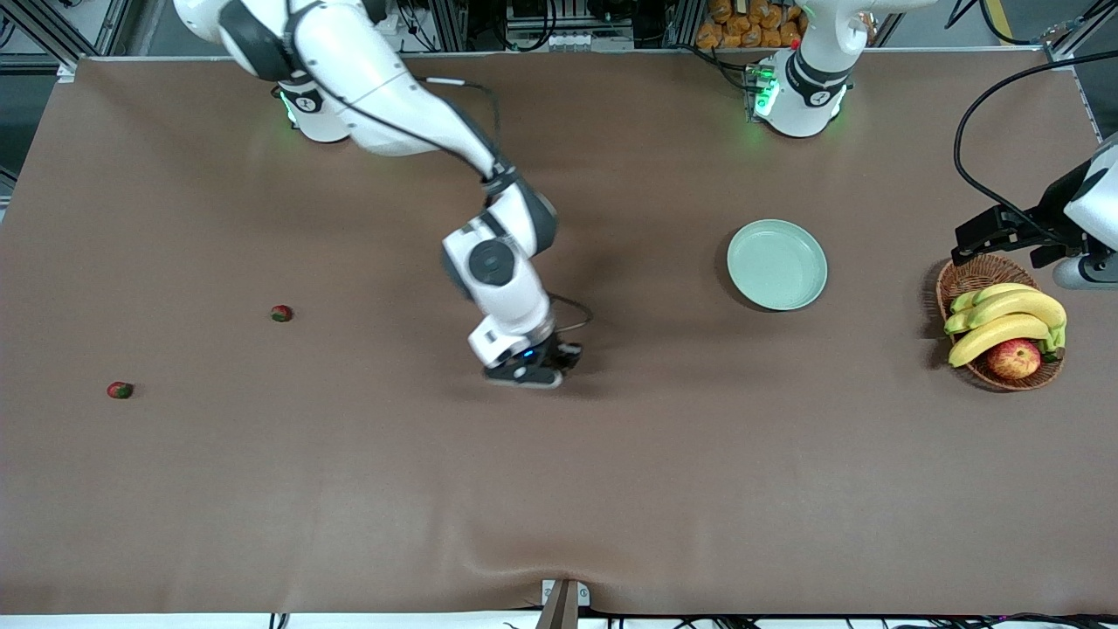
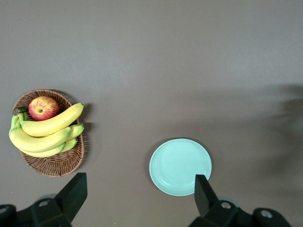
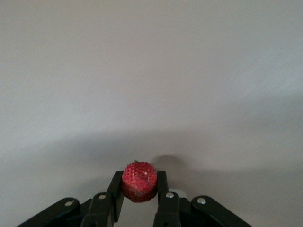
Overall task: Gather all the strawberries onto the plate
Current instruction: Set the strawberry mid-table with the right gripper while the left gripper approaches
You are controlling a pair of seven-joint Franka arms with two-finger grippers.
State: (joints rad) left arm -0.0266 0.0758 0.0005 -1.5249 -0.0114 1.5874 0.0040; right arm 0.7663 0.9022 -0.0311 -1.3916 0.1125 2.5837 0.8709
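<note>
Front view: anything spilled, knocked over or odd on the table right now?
Nothing stands out. The plate sits flat and empty, the basket is upright, and two strawberries lie on the table toward the right arm's end.

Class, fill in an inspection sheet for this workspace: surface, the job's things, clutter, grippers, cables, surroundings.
Surface: brown table cover, wrinkled at the edge nearest the front camera.
Job's things: plate holds nothing; two strawberries lie toward the right arm's end; a third strawberry is gripped.
Clutter: wicker basket with bananas and apple.
Grippers: right gripper shut on the third strawberry, low over mid-table; left gripper open, waiting above the basket.
Cables: black cable loops at the left arm.
Surroundings: metal framing along the table's edges.
</note>
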